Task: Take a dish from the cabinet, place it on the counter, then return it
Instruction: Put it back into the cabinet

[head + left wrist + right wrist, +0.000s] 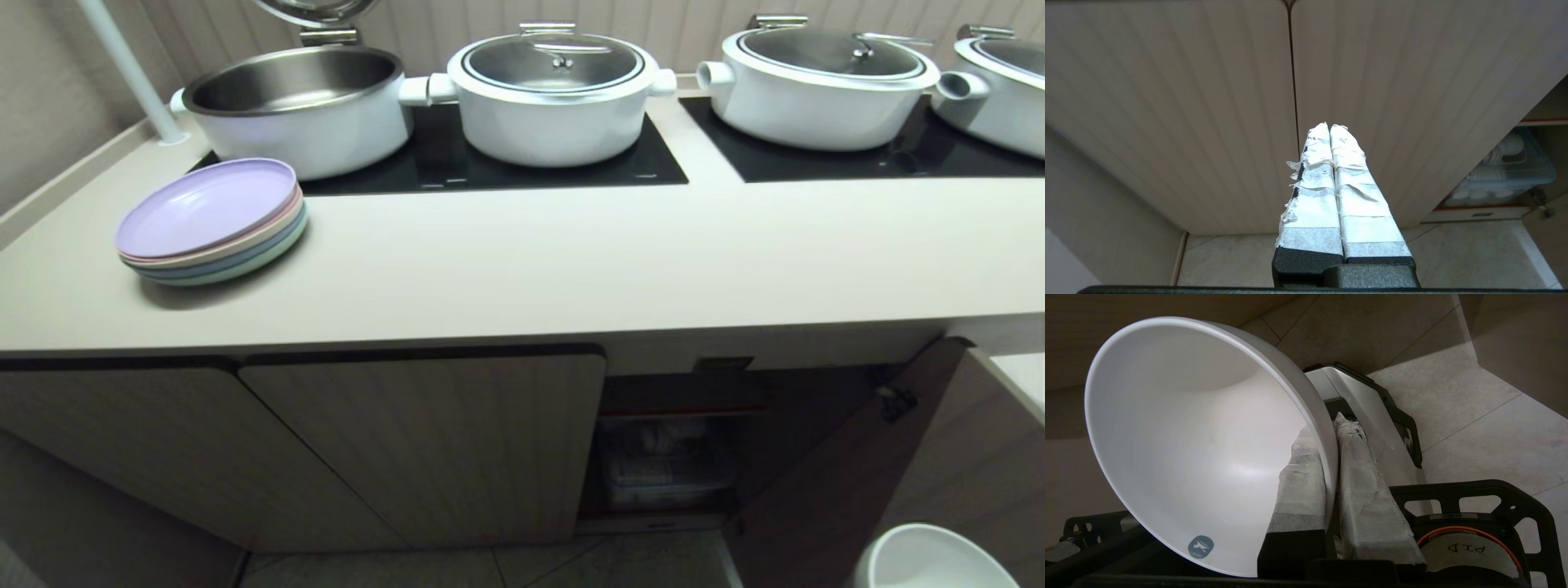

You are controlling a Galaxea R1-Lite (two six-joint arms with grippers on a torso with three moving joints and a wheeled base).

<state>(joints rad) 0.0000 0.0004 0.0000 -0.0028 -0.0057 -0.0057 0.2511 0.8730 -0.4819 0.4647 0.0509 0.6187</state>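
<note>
Gripping the small plain white round ceramic bowl (1200, 449) by its rim, our right gripper (1331, 433) has one tape-wrapped finger (1300, 486) inside the wall and the other outside, the jaws narrowed onto the thin edge. In the head view that bowl (931, 559) peeks in at about five o'clock, low beside the open door of the beige fluted wood-grain cabinet (424, 441), above the pale tiled floor (1453, 396) and well apart from the long smooth beige countertop (531, 261).

Our left gripper (1329, 127) hangs parked in front of the closed cabinet doors, its taped fingers pressed together with nothing between them.

We see the open compartment at roughly four o'clock under the counter, with a red-edged shelf and a clear plastic bin of white dishes (1502, 175) inside.

On the counter, a stack of wide pastel plates (212, 220) with a lilac one uppermost lies at nine o'clock. Toward twelve o'clock, white round pots (551, 94) stand on inset black glass panels (506, 163); the leftmost pot (298, 106) is uncovered, and the others wear glass lids.
</note>
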